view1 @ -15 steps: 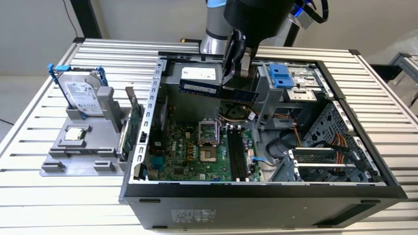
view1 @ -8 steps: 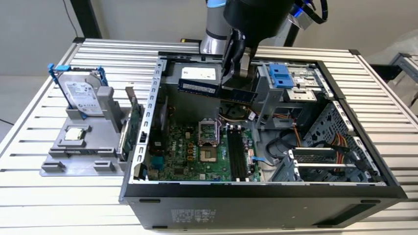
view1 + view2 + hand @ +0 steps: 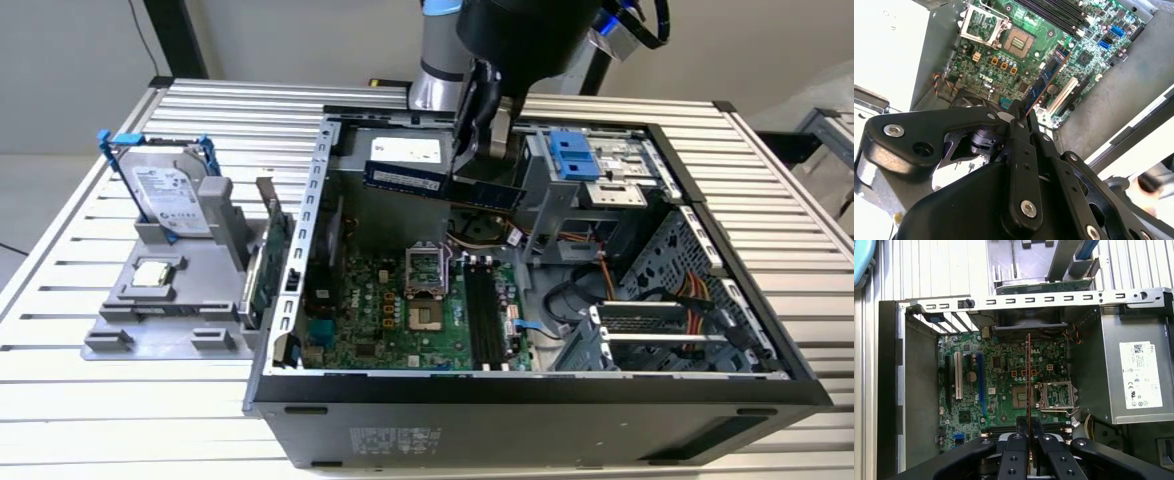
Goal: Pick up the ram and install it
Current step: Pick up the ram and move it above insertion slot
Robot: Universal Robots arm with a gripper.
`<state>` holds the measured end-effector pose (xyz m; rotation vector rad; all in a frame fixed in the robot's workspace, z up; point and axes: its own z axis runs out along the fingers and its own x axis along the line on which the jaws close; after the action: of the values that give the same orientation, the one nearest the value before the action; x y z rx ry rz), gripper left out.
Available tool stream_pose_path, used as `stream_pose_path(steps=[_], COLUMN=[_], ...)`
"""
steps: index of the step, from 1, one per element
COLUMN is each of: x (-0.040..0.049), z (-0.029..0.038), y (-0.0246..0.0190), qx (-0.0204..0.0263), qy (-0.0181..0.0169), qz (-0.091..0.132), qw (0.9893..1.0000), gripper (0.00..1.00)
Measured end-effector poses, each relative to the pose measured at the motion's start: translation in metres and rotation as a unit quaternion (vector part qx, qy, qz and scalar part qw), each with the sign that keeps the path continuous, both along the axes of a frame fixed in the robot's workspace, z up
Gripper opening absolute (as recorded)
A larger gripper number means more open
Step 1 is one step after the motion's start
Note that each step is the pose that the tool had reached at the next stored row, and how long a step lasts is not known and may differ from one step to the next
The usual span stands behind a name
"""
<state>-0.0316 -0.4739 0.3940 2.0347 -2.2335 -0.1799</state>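
One ram (image 3: 441, 185) is pinched between the two fingers of the hand (image 3: 1028, 435). It hangs in the air over the open computer case (image 3: 320, 200), above the motherboard (image 3: 387, 310), and touches nothing else.

The hand grips the stick near its middle, so it pokes out on both sides. This could still go wrong, because the stick may tip or slide in the grip. Then it may meet the memory slots (image 3: 483, 320) crooked, or bump the small parts beside them. A crooked push could hurt the stick or the slot.

In the exterior view the arm hides the spot where the fingers press. In the first wrist view the hand covers part of the slots. I cannot tell if the slot clips are open.
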Motion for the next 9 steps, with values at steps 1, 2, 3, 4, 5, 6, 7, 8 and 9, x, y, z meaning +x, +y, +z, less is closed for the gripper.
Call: stream_pose_path(steps=[1, 2, 3, 4, 5, 6, 7, 8, 9], x=[0.0001, 0.0001, 0.0, 0.0, 0.0001, 0.0, 0.0, 0.0, 0.0], z=[-0.0004, -0.0012, -0.0021, -0.0029, -0.0035, -0.0042, -0.0052, -0.0063, -0.0072], y=[0.0, 0.0, 0.0, 0.0, 0.0, 0.0, 0.0, 0.0, 0.0], qx=[0.0, 0.0, -0.0001, -0.0002, -0.0003, -0.0003, -0.0002, -0.0002, -0.0001], qy=[-0.0004, -0.0011, -0.0022, -0.0052, -0.0089, -0.0122, -0.0145, -0.0164, -0.0185], qz=[0.0, 0.001, 0.002, 0.004, 0.005, 0.007, 0.01, 0.012, 0.014], qw=[1.0, 1.0, 1.0, 1.0, 0.9999, 0.9999, 0.9998, 0.9998, 0.9997], gripper=[0.0, 0.0, 0.0, 0.0, 0.0, 0.0, 0.0, 0.0, 0.0])
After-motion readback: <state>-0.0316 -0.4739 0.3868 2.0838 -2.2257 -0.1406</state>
